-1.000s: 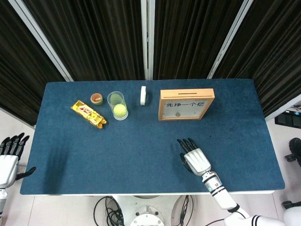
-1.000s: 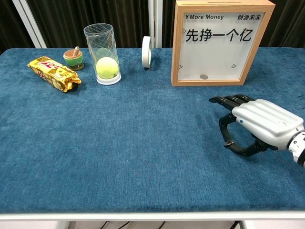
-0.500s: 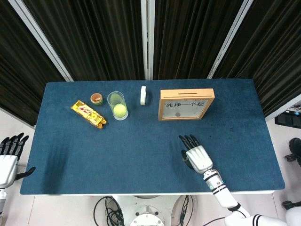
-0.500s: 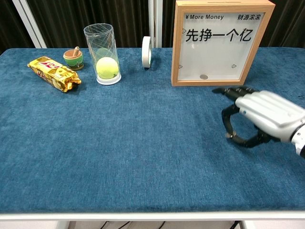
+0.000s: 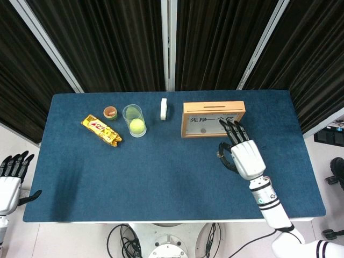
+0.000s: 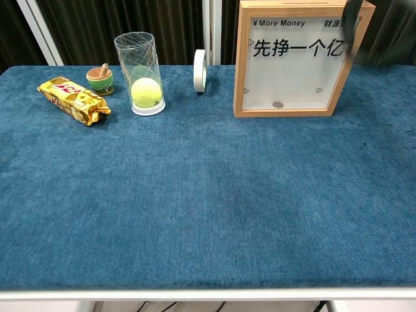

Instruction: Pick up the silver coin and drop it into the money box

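The wooden money box (image 5: 185, 119) stands upright at the back of the blue table, with a slot in its top edge. Its front pane (image 6: 296, 78) shows a small coin (image 6: 278, 104) lying inside at the bottom. My right hand (image 5: 243, 153) hovers in front of the box's right end, fingertips reaching over its lower right corner. The thumb curls against a finger as in a pinch, and the silver coin itself is too small to make out there. In the chest view this hand is a dark blur (image 6: 383, 36) at the box's upper right. My left hand (image 5: 11, 180) hangs open off the table's left edge.
A white tape roll (image 5: 163, 108) stands on edge left of the box. Further left are a clear cup with a tennis ball (image 5: 135, 121), a small green pot (image 5: 110, 113) and a gold snack packet (image 5: 101, 130). The blue cloth (image 6: 195, 195) in front is bare.
My right hand has lifted off the table and risen high in front of the money box's right end, with only a small shift level. The left hand has not moved.
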